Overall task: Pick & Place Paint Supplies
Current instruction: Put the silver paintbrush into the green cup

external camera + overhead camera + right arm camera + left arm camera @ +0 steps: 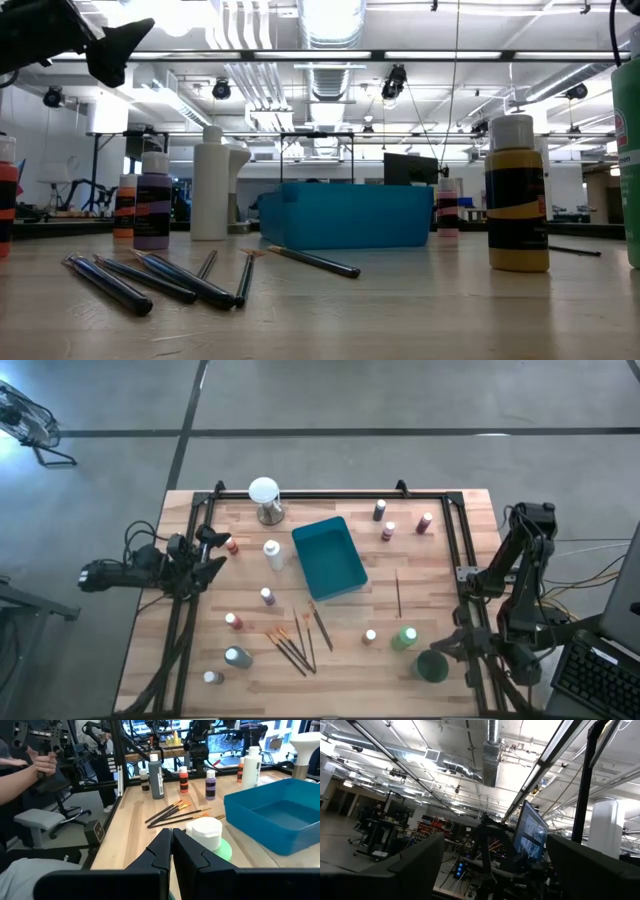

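Both arms wait at the table's edges, likely before any pick begins: the left gripper [212, 553] hangs at the left side with its fingers spread wide around nothing, and the right gripper [171, 851] sits pressed together and empty at the near right corner. The white-capped paint bottles [273, 554] stand upright and scattered around the teal tray [328, 557], which looks empty. Thin brushes [295, 645] lie loosely fanned on the wood just in front of the tray.

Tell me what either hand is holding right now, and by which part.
Nothing is held. The left hand is open at the table's left edge; the right hand is shut on nothing.
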`<state>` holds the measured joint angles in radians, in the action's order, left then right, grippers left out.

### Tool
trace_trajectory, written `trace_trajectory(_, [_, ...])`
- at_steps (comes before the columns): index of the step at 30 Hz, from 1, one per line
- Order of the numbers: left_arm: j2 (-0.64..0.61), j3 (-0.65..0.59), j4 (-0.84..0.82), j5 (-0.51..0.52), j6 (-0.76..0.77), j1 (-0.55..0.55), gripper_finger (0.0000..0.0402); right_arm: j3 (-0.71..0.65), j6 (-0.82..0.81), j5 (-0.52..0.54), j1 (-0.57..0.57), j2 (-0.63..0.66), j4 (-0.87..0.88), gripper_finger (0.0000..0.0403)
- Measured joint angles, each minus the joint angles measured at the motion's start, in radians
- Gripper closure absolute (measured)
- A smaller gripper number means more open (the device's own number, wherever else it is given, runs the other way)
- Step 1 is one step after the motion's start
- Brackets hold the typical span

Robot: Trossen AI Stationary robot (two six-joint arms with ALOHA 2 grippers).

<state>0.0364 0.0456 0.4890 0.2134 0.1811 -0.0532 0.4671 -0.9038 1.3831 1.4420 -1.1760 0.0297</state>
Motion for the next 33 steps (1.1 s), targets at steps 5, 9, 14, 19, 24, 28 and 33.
trace_trajectory(5, [0.0, 0.0, 0.0, -0.002, -0.001, 0.0, 0.0046, 0.0, 0.015, -0.091, -0.057, -0.02, -0.024, 0.0395])
trace_trajectory(9, [0.0, 0.0, 0.0, -0.002, -0.001, 0.0, 0.0046, 0.0, 0.053, -0.124, -0.078, -0.021, -0.045, 0.0395])
trace_trajectory(14, [0.0, 0.0, 0.0, -0.002, -0.001, 0.0, 0.0046, 0.001, 0.05, -0.139, -0.078, -0.023, -0.075, 0.0395])
trace_trajectory(19, [0.0, 0.0, 0.0, -0.002, -0.003, 0.0, 0.0046, 0.001, 0.066, -0.19, -0.1, -0.025, -0.079, 0.0395])
trace_trajectory(24, [0.0, 0.0, -0.002, -0.002, -0.003, 0.0, 0.0046, 0.001, 0.09, -0.259, -0.137, -0.025, -0.08, 0.0395])
trace_trajectory(28, [0.0, 0.0, -0.003, -0.002, -0.003, 0.0, 0.0046, 0.001, 0.093, -0.29, -0.149, -0.025, -0.081, 0.0395])
trace_trajectory(33, [0.0, 0.0, -0.003, -0.002, -0.003, 0.0, 0.0046, 0.001, 0.093, -0.306, -0.149, -0.025, -0.088, 0.0395])
